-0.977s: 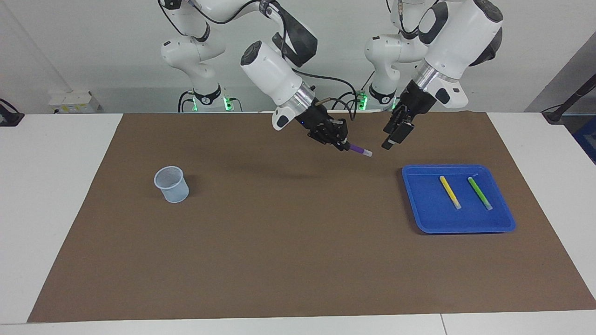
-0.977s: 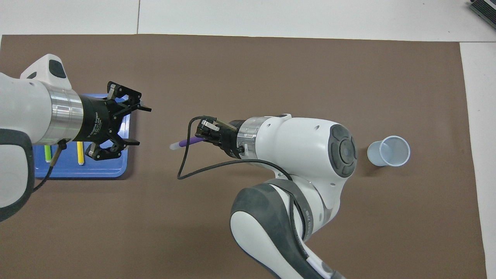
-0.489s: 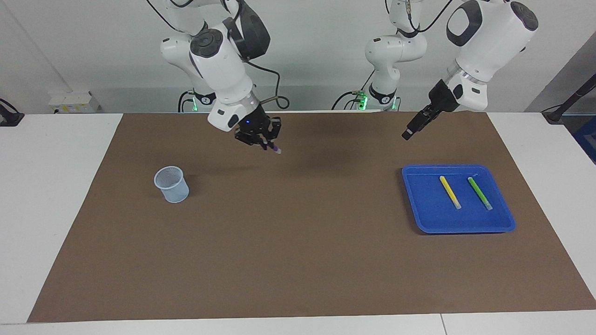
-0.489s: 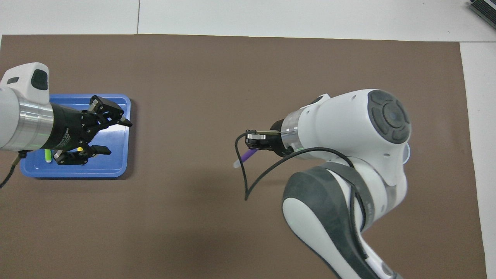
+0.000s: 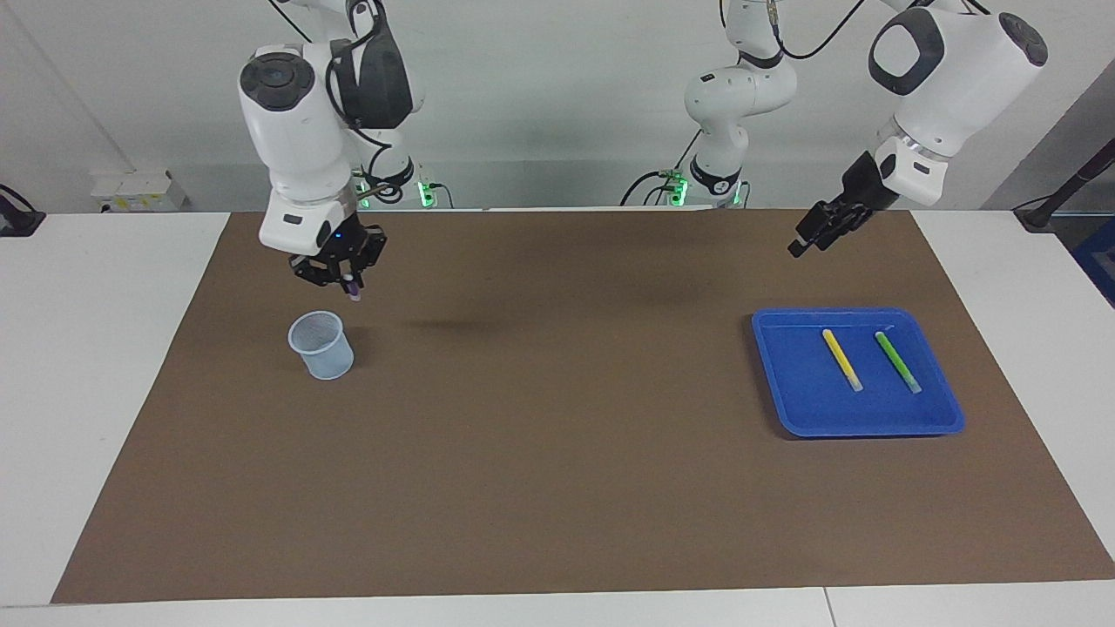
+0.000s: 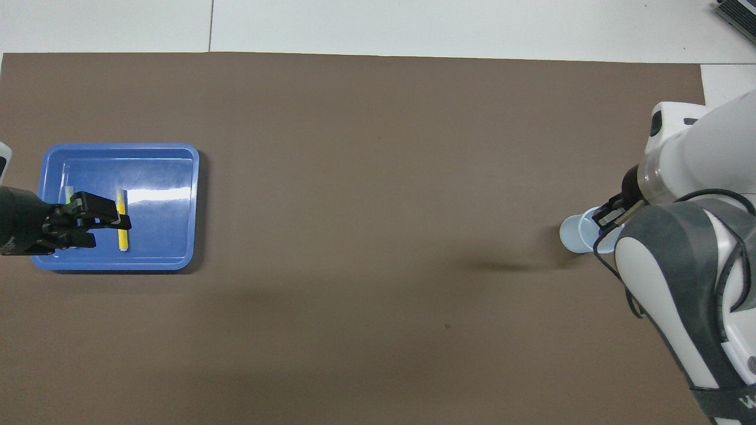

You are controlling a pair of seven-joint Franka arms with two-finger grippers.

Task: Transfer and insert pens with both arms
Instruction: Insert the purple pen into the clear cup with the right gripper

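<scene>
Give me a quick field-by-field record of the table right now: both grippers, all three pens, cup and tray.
right gripper: shut on purple pen, raised over the cup's robot-side rim
left gripper: raised over the tray's robot-side edge, holding nothing
cup: upright on the brown mat, no pen seen in it
blue tray: at the left arm's end
yellow pen: lying in tray
green pen: lying in tray beside yellow pen
</scene>
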